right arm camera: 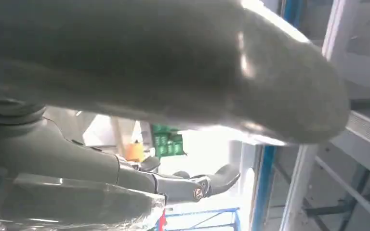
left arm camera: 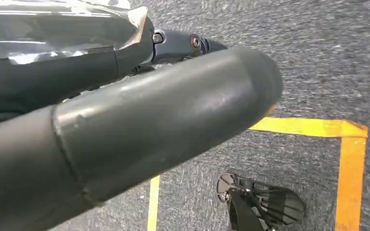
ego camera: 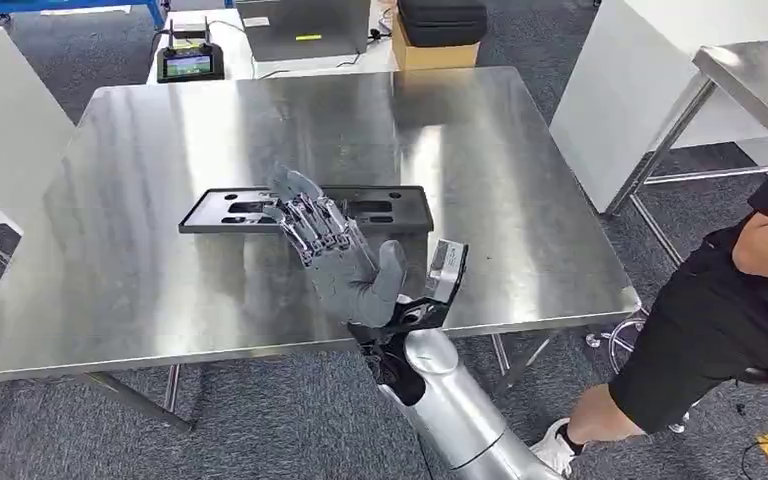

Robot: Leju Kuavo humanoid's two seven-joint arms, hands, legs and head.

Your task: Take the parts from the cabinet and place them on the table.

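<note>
Head view: steel table (ego camera: 110, 270) on grey carpet, with a flat black part (ego camera: 222, 211), a long plate with slots, lying across the middle of the top. Right hand (ego camera: 345, 255) is raised over the table in front of the part, fingers spread apart and extended, holding nothing; its fingertips overlap the part's middle in the picture, cannot tell if they touch it. Silver right arm (ego camera: 460, 410) comes up from the near table edge. Beyond the table: a handheld controller with a lit screen (ego camera: 189, 62), a grey laptop (ego camera: 300, 28), a black case on a cardboard box (ego camera: 442, 22). A second steel table (ego camera: 760, 85) sits at the right, and a person in black shorts and white shoe (ego camera: 720, 330) sits just beside the table's right corner. Left wrist view: left hand (left arm camera: 125, 125) close up, thick grey thumb across the frame, darker fingers (left arm camera: 183, 43) behind it, plastic wrap at the cover; nothing seen in it, but cannot tell how wide the fingers are. Below is grey carpet with yellow floor tape (left arm camera: 351, 163). Right wrist view: right hand's thumb large and blurred, dark fingers (right arm camera: 212, 180) stretched out with nothing between them; blue and white framing (right arm camera: 294, 144) behind.
</note>
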